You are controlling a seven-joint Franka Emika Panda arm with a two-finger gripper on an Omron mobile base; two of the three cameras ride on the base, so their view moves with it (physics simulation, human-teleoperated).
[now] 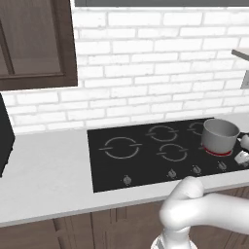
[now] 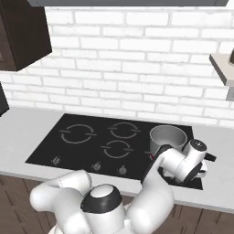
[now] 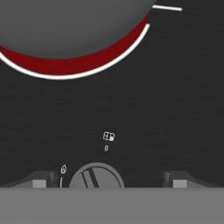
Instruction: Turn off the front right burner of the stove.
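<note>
On the black stove, your wide-open gripper straddles the knob because the front right burner glows red.

Base views flank arm, share stove; hand view close above knob.

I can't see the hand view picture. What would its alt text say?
Close above the black glass stove, the open gripper straddles a round grey knob, one dark fingertip on each side. Farther up, the front right burner glows red around the base of a grey pot.
</note>
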